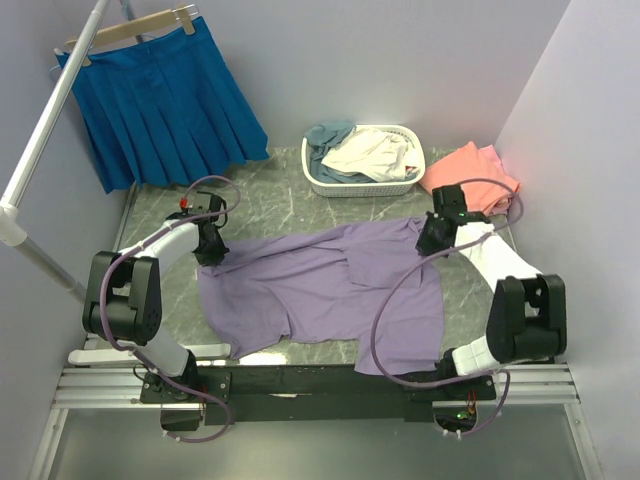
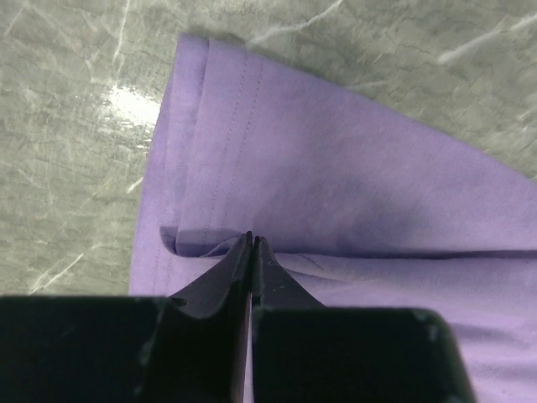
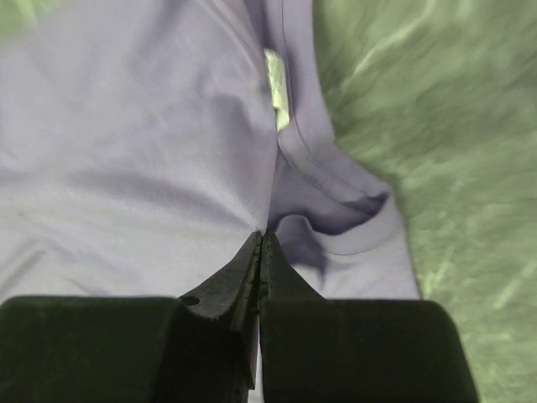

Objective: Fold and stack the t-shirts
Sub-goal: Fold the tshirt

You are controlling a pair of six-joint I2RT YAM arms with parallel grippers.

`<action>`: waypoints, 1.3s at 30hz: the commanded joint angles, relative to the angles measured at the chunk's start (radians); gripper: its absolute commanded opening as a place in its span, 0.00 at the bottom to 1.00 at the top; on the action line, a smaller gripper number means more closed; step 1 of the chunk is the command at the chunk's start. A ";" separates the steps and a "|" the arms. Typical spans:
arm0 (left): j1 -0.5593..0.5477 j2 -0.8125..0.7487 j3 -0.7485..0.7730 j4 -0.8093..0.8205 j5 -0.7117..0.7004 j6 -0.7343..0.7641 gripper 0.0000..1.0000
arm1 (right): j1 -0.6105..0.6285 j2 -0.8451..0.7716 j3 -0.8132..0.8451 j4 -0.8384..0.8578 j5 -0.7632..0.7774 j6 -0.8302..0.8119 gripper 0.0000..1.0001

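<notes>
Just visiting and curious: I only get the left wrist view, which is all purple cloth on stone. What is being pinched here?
Observer: A large purple t-shirt, spread flat across the table.
Operator: Is the other arm doing anything?
Observer: Yes, the right end effector is shut on the same shirt, right beside its collar.
Operator: Any more laundry around?
Observer: A white basket at the far edge holds cream and grey-blue garments.

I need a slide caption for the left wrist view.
Left gripper shut on lavender t-shirt fold, beside its stitched hem.
</notes>
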 commanded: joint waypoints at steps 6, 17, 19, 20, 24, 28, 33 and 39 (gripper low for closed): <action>-0.004 0.004 0.052 -0.017 -0.041 0.015 0.08 | -0.025 -0.096 0.129 -0.074 0.207 0.000 0.00; -0.004 0.006 0.051 -0.050 -0.042 0.015 0.13 | -0.035 0.015 0.084 -0.050 0.238 0.005 0.00; -0.006 -0.002 0.051 -0.066 -0.047 0.012 0.25 | -0.035 0.044 0.093 -0.060 0.226 0.003 0.00; -0.006 -0.013 0.055 -0.075 -0.056 0.010 0.51 | -0.036 0.052 0.097 -0.065 0.224 0.004 0.11; -0.006 -0.082 0.074 -0.139 -0.146 -0.008 0.88 | -0.033 0.012 0.098 -0.073 0.256 0.009 0.32; -0.004 -0.151 0.104 -0.081 -0.105 0.004 0.93 | -0.033 -0.068 0.106 -0.010 0.165 0.000 0.41; -0.007 -0.111 0.149 0.026 0.103 0.024 0.87 | -0.030 -0.008 0.178 0.016 0.093 0.006 0.42; -0.032 0.007 0.129 0.118 0.266 0.012 0.77 | -0.029 0.144 0.221 0.090 -0.053 0.012 0.41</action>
